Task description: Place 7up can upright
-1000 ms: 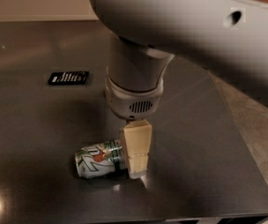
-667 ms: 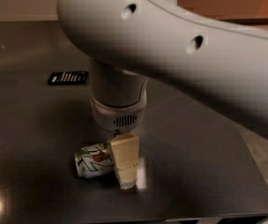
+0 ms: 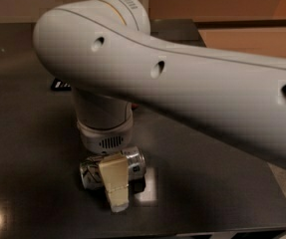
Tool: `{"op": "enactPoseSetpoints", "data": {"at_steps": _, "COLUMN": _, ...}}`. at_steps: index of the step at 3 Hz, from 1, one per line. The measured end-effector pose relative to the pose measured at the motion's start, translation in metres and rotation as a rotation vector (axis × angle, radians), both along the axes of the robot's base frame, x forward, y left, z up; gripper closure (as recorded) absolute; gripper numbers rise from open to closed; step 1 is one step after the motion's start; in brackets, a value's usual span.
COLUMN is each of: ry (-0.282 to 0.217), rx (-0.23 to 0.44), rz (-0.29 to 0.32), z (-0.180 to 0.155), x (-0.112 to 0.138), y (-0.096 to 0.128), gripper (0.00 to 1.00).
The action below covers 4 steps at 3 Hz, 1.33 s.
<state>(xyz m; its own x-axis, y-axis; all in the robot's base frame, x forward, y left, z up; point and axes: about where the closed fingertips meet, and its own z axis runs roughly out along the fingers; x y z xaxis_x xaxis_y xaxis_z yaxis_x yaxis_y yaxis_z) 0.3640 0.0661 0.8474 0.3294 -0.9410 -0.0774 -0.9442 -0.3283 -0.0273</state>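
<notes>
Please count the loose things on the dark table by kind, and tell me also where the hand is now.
Cans: 1, the 7up can, lying on its side.
Devices: 1, the flat black device, mostly hidden behind the arm.
Other: 1, a small red thing, partly hidden behind the arm.
Total: 3.
The hand is down at the can, across its middle.

smooth white arm (image 3: 192,93), dark round holes (image 3: 157,68), tan end effector (image 3: 116,187) low centre

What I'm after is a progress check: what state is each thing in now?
Can: lying on its side on the table.
Pincer: down over the can's middle.
Black device: flat on the table, mostly hidden behind the arm.
Small red thing: on the table, partly hidden behind the arm.
</notes>
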Motion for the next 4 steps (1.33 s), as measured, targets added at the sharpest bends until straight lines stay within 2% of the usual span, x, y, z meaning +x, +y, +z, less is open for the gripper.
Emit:
{"op": "enactPoseSetpoints", "data": {"at_steps": 1, "ry": 0.012, "rx": -0.006, "rz": 0.001, "z": -0.010, "x": -0.004, "y": 0.007, "gripper": 0.03}}
{"op": "enactPoseSetpoints", "data": {"at_steps": 3, "ry": 0.031, "rx": 0.000, "rz": 0.003, "z": -0.017, "x": -0.012, "y": 0.013, "gripper": 0.50}}
{"op": "enactPoseSetpoints", "data": {"at_steps": 4, "ry": 0.044, "rx": 0.037, "rz": 0.012, "z": -0.006, "x": -0.014, "y": 0.015, "gripper": 0.74}}
